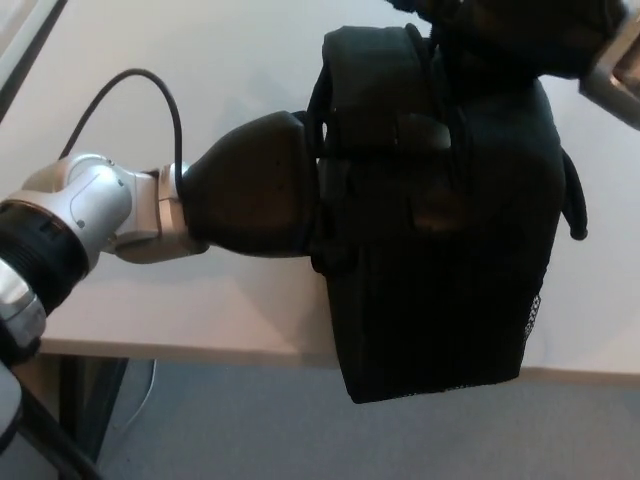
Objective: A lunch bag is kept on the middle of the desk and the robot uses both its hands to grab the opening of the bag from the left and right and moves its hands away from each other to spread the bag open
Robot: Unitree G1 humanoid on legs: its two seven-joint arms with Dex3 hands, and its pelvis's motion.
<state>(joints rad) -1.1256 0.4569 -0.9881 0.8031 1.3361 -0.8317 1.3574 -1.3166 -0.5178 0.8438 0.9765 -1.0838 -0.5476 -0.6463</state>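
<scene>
A black lunch bag (450, 250) stands on the white desk (200, 80), its near end hanging slightly over the front edge. My left hand (260, 185) presses against the bag's left side, with fingers (420, 130) hooked over the left flap of the top opening. My right hand (520, 35) comes in from the top right and sits on the bag's upper right edge; its fingers blend with the black fabric. A carry strap (572, 195) hangs on the bag's right side.
The desk's front edge (200, 352) runs below my left arm, with grey floor (250, 430) beneath. A black cable (130, 90) loops above my left wrist. Open desk surface lies left of and behind the bag.
</scene>
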